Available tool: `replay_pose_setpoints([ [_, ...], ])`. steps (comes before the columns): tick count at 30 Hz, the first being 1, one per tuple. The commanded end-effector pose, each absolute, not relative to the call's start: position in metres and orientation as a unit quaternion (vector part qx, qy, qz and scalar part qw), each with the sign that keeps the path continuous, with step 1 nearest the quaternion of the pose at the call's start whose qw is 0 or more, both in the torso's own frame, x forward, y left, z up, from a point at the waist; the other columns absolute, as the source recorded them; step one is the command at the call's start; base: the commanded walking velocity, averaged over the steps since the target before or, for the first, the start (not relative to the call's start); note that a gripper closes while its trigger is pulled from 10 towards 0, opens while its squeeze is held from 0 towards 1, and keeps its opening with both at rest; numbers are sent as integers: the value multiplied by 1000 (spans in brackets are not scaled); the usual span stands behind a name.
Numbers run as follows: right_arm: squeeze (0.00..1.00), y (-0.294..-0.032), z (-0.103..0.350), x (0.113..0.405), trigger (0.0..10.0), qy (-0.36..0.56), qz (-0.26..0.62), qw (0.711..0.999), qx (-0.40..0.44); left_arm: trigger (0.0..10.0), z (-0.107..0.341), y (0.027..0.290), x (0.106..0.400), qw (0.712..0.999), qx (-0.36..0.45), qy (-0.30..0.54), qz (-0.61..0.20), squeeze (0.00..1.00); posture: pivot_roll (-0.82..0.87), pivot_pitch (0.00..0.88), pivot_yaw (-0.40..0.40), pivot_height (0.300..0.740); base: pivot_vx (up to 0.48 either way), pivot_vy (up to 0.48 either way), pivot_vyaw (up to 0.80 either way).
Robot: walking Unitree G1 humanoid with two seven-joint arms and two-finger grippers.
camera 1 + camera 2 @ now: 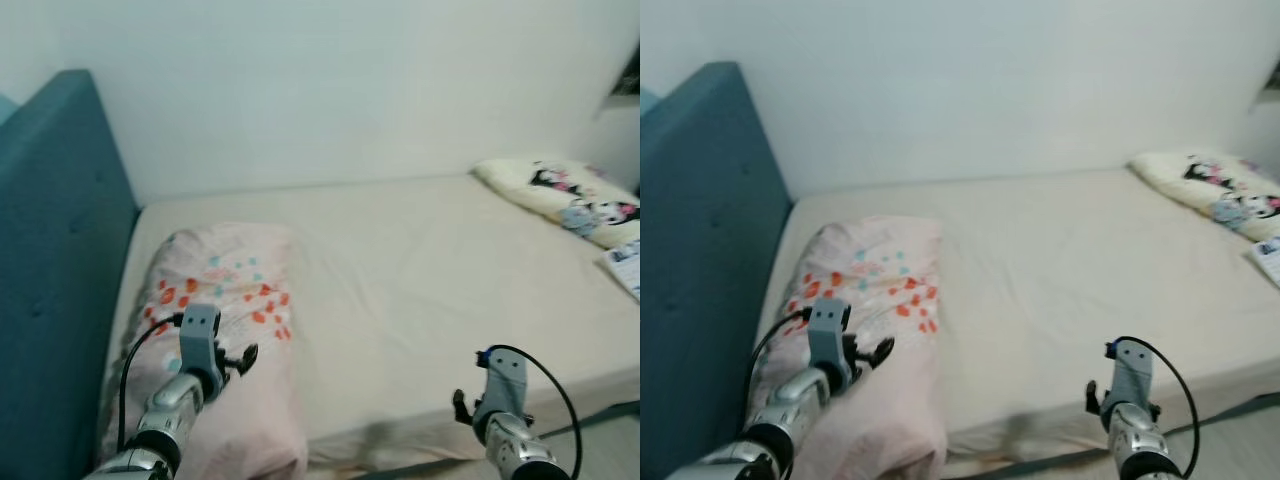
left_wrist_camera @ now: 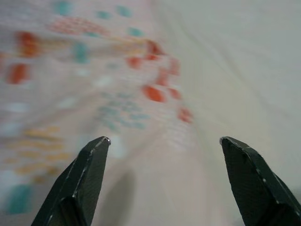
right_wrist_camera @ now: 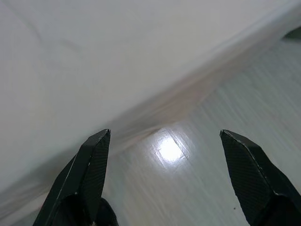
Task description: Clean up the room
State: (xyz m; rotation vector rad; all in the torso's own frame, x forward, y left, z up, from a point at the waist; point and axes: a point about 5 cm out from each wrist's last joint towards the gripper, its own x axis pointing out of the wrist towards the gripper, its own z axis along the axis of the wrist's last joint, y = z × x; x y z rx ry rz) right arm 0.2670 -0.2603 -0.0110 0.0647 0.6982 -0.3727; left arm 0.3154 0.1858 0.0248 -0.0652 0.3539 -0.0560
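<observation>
— Pink cloth first: where does the blanket lie?

— Bunched at the head end of the bed, just beside the teal headboard, spilling over the near edge of the mattress. It carries red and teal spots. A pillow with a cartoon print sits well apart at the far end, with a paper near it.

— Which step is in hand?

— By my judgement, the approach to the blanket, before any grasp. Nothing is held.

— The arms?

— The left gripper is raised over the blanket, forearm angled up from the lower corner, wrist turned inward, cable looping behind. The left wrist view has its fingers spread wide with the spotted cloth between and beyond them, not touching. The right gripper hangs low at the near bed edge, also spread wide, pointing at the mattress side and floor.

— Next move?

— Likely lowering the left gripper onto a fold and closing on it. Loose cloth may slip; a thick bunch would serve better.
</observation>
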Motion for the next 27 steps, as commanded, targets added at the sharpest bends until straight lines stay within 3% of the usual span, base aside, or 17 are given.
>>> replay_pose_setpoints([
  [1,0,-255,-11,269,10000,335,-174,925,38,10000,22,201,313,981,-11,194,19,0,21,4,-29,725,0,0,-775],
  [7,0,-250,-2,279,10000,299,-147,942,42,10000,28,236,311,969,-9,197,147,0,18,0,-28,725,0,0,-256],
  [11,0,-243,6,289,10000,272,-123,953,49,10000,27,249,307,960,-10,204,192,0,19,0,-26,725,0,0,0],
  [21,0,-231,16,300,10000,242,-89,965,50,10000,19,250,299,951,7,225,211,0,21,0,-27,725,0,0,0],
  [27,0,-220,24,306,10000,211,-42,975,56,10000,12,241,296,957,6,233,173,0,23,0,-25,734,0,0,0],
])
